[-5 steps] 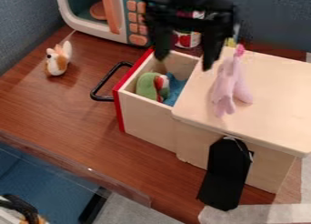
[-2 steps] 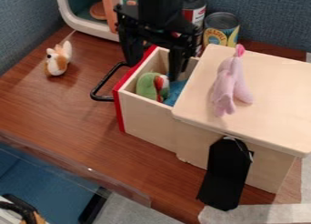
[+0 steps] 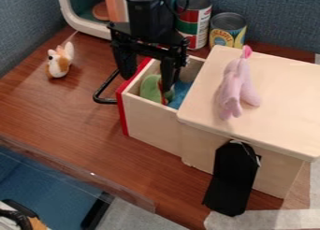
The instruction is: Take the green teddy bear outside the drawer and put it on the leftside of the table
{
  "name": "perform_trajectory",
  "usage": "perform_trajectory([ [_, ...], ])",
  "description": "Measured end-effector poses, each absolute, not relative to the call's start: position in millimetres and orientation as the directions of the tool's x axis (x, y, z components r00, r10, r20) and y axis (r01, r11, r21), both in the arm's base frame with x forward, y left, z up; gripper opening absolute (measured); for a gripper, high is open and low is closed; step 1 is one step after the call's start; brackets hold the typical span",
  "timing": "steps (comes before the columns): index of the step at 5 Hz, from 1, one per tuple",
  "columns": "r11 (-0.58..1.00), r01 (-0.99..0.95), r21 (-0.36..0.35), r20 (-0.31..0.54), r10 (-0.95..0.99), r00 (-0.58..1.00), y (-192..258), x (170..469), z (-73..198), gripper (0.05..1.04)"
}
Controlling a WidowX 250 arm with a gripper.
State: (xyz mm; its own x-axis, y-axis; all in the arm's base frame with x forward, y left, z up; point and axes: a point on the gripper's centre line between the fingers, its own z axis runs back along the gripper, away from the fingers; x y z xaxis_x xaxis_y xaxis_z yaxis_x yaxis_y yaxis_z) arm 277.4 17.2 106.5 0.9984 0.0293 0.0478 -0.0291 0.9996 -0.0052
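Observation:
The black gripper (image 3: 147,84) hangs over the open drawer, its fingers spread apart, one above the red front edge and the other in front of the toys inside. A green plush toy (image 3: 149,87), the teddy bear, lies in the drawer (image 3: 150,118) behind and beside the right finger, which hides part of it. Something blue (image 3: 179,94) lies to its right in the same drawer. The brown table (image 3: 69,117) stretches out on the left.
A white and orange plush (image 3: 59,61) sits at the table's left. A pink plush (image 3: 234,86) lies on the wooden box top (image 3: 281,98). Two cans, (image 3: 193,25) red-white and yellow, stand behind the drawer near a toy microwave (image 3: 87,30). A black drawer handle (image 3: 102,91) juts left.
The gripper has moved left and down, from above the drawer's back and the box's edge to over the drawer's front part. The toys have stayed where they were.

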Motion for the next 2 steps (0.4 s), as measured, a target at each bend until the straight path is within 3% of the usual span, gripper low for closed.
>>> perform_trajectory([
  [2,0.998,-0.046,-0.035,0.04,0.047,0.998,21.9,289.9,90.0,1.001],
])
